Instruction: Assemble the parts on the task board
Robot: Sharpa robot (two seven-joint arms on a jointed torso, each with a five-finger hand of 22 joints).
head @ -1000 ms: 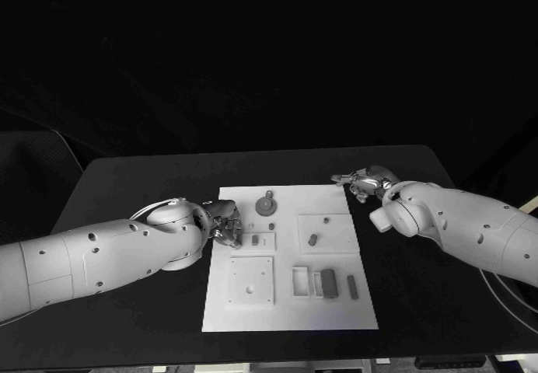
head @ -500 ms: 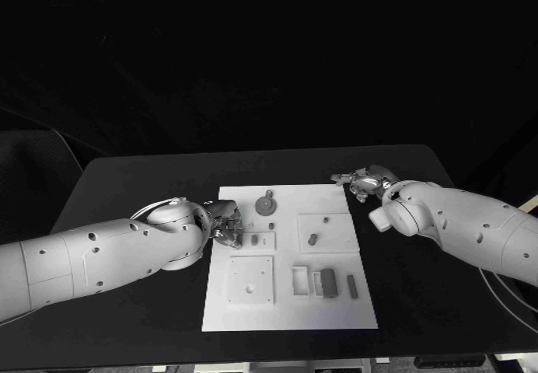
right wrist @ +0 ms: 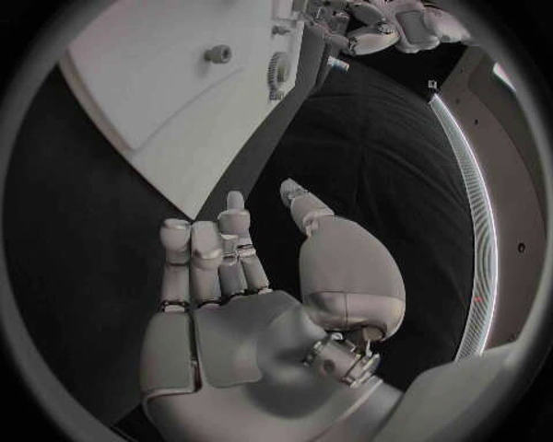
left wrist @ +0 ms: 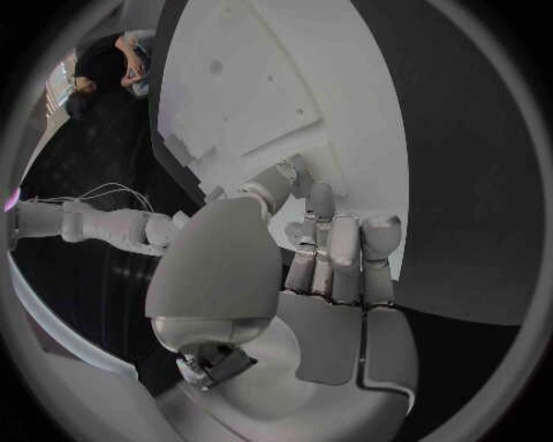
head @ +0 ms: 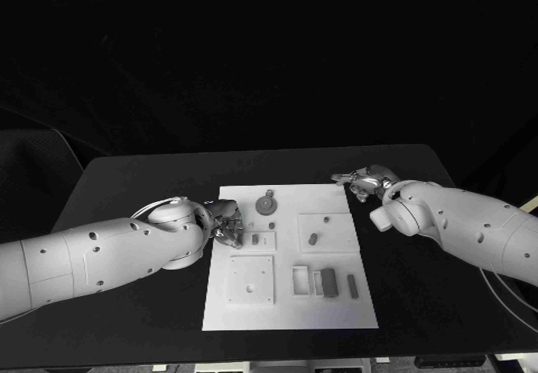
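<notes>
The white task board (head: pixel 289 311) lies in the middle of the table. On it are a round toothed part (head: pixel 266 205) at the far end, a small part (head: pixel 314 238) on a raised square, and two long dark parts (head: pixel 330 283) beside the near slots. My left hand (head: pixel 225 223) hangs at the board's left edge with its fingers (left wrist: pixel 335 253) curled in over the board (left wrist: pixel 288 74); I see nothing in them. My right hand (head: pixel 365 183) is off the board's far right corner, its fingers (right wrist: pixel 213 249) curled in on nothing. The right wrist view shows the board (right wrist: pixel 150 74), the toothed part (right wrist: pixel 277 69) and my left hand (right wrist: pixel 386 23).
A raised square plate (head: pixel 251 280) with small holes sits on the board's near left. Black table (head: pixel 134 186) surrounds the board on all sides, with free room on the far side and at both near corners.
</notes>
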